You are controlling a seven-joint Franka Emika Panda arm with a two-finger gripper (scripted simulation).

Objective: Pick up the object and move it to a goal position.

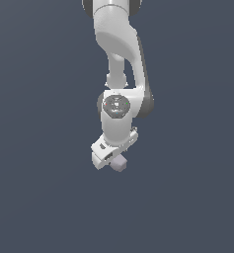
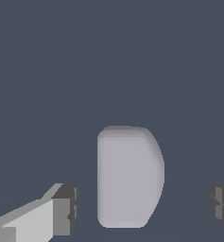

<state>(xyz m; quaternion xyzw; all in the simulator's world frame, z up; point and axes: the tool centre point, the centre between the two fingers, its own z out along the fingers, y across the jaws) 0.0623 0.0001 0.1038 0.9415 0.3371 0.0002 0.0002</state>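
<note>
The object (image 2: 128, 177) is a small pale grey-lilac chunk, flat on one side and rounded on the other. In the wrist view it lies between my two dark fingertips (image 2: 66, 208), with a clear gap on each side, so my gripper (image 2: 142, 208) is open around it without touching. In the exterior view my white arm reaches straight down; the gripper (image 1: 111, 160) sits right over the object (image 1: 119, 163), which peeks out on the exterior view's right of the hand.
A plain dark blue-grey surface (image 1: 39, 197) fills both views. No other thing shows on it.
</note>
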